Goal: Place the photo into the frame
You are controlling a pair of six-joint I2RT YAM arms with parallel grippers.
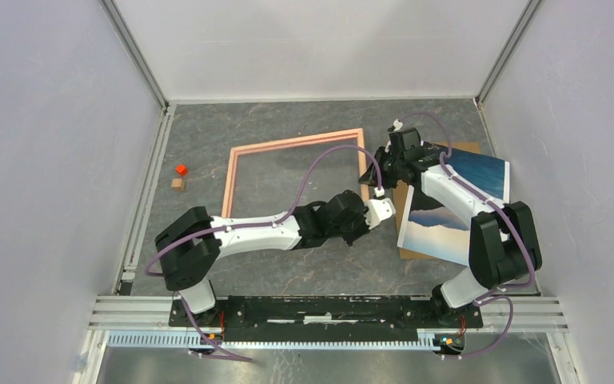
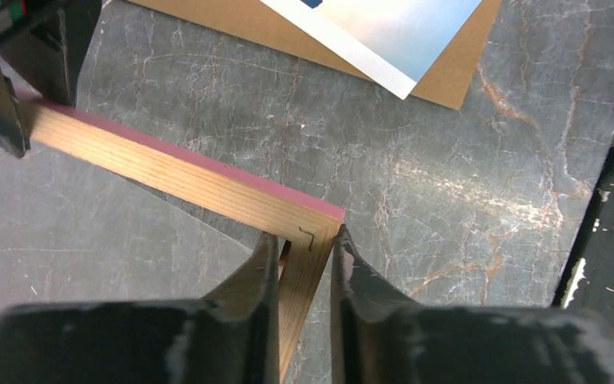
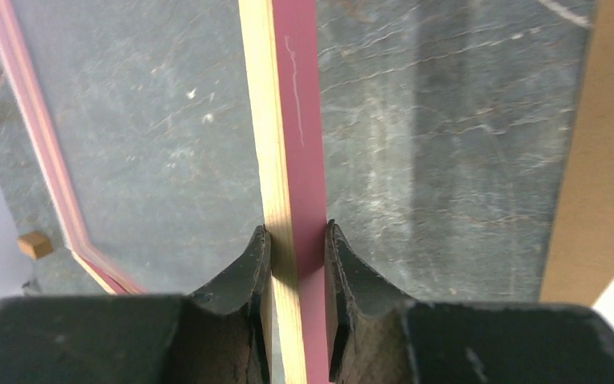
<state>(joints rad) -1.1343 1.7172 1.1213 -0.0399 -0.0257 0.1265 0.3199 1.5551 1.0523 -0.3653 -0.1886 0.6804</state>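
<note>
Frame (image 2: pixel 176 172): bare grained wood sides, matt pink painted face. Photo (image 2: pixel 392 32): glossy paper. Backing board (image 2: pixel 232 16): matt brown. Table (image 2: pixel 416 184): grey marbled, slight sheen.

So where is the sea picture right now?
In the top view, the photo lies on the table's right side, on the brown backing board, just right of the frame and partly hidden by the right arm.
</note>
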